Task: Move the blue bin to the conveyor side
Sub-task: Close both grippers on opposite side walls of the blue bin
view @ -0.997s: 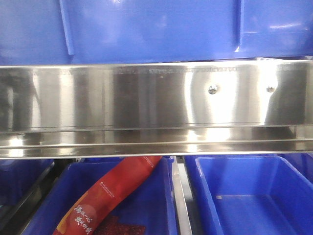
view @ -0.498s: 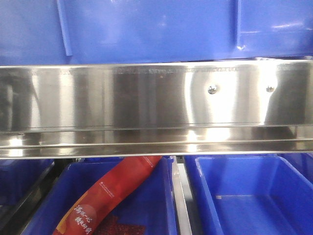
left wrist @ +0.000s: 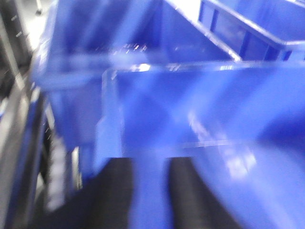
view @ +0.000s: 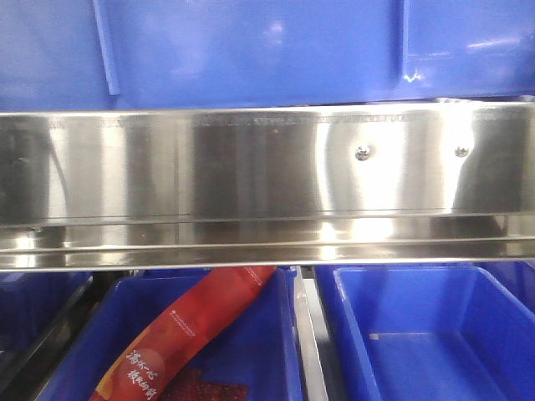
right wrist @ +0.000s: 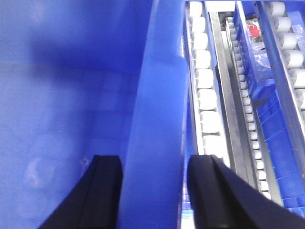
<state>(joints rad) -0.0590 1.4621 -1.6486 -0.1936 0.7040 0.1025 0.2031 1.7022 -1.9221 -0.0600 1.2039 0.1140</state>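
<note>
The blue bin [view: 251, 50] fills the top of the front view, above a steel beam. In the blurred left wrist view my left gripper [left wrist: 150, 164] has its two dark fingers on either side of the blue bin's [left wrist: 190, 109] rim, shut on it. On the right wrist view my right gripper [right wrist: 155, 162] straddles the thick rim [right wrist: 157, 95] of the blue bin [right wrist: 62, 95]. One finger is inside the bin and the other outside, clamped on the rim. The conveyor is in view there, beside the bin.
A shiny steel rack beam [view: 251, 175] crosses the front view. Below it sit a blue crate holding a red snack packet [view: 201, 317] and another blue crate [view: 435, 334]. White roller tracks [right wrist: 205, 86] run beside the bin. A further blue crate [left wrist: 252, 28] stands beyond it.
The bin's vertical ribs have slid a little to the left in the front view. The rack and lower crates have not moved.
</note>
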